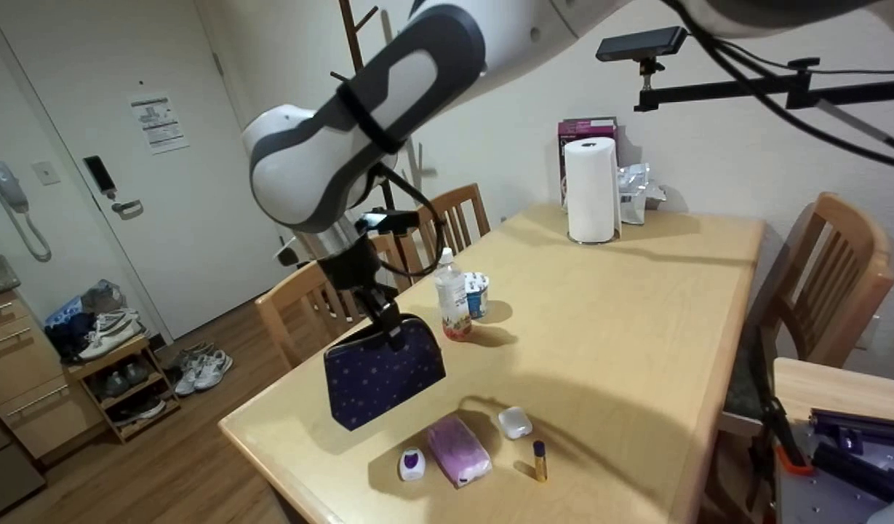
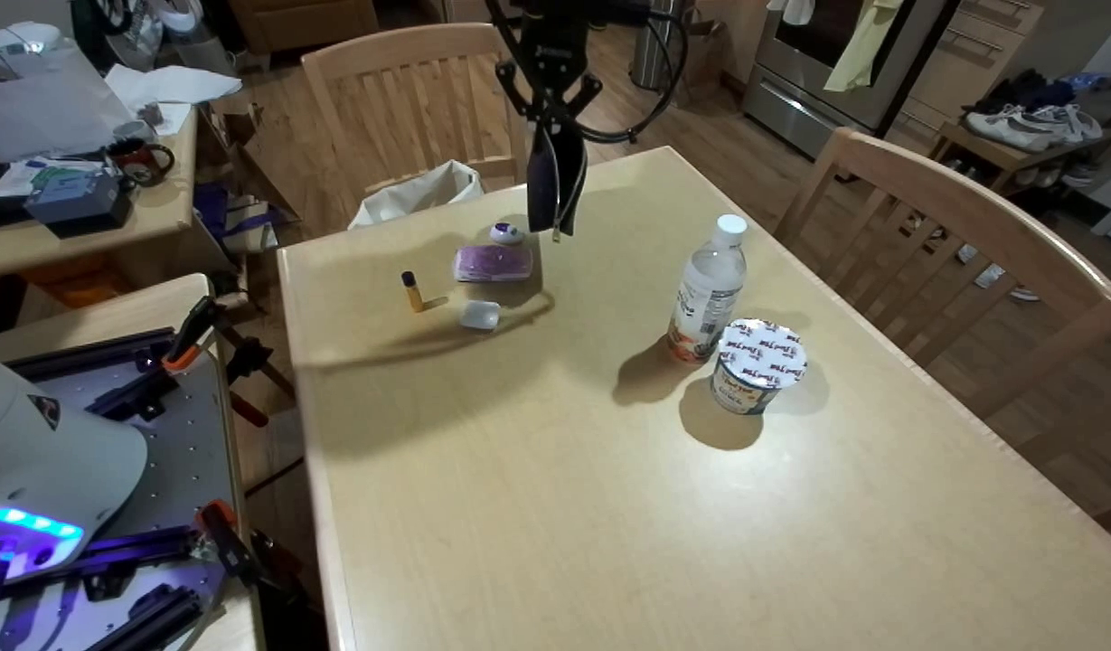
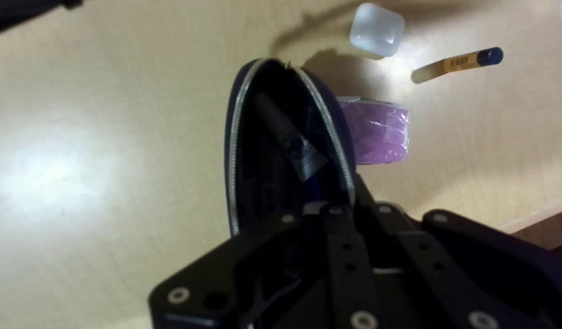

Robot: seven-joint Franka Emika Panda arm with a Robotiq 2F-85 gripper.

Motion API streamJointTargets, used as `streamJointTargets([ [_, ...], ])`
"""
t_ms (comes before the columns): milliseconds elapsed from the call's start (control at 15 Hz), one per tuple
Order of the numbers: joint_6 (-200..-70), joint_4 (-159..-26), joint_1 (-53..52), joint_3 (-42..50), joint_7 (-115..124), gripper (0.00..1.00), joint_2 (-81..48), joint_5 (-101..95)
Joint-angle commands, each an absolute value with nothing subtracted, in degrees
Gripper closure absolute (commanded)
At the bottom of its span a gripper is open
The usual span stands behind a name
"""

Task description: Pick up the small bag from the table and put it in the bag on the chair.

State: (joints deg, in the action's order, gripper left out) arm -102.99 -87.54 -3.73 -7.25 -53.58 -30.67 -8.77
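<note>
In an exterior view, our fingers [image 1: 395, 335] are pinching the small bag [image 1: 385, 382], bare tabletop [image 1: 599, 320] stretching far and right; we are finding lettering on the cup [image 2: 759, 363] illegible.

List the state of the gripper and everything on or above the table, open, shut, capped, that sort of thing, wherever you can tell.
Navy patterned zip pouch: unzipped, mouth gaping
Gripper: closed on one wall of the pouch
Plastic bottle: capped, upright
Tub with printed lid: lid on, upright
Small yellow tube: capped, upright
Paper towel roll: standing upright
Purple packet: lying flat; sealed or not, unclear
</note>
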Motion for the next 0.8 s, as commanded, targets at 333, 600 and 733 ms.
streamJointTargets([
  [333, -100.1, -80.8, -6.2, -7.9, -57.8, 0.99, -36.1, -12.2],
  [600, -100.4, -79.0, -6.6, -8.7, -64.0, 0.99, -38.2, -14.1],
  [733, -99.4, -77.4, -6.8, -9.3, -67.8, 0.99, -39.8, -13.7],
])
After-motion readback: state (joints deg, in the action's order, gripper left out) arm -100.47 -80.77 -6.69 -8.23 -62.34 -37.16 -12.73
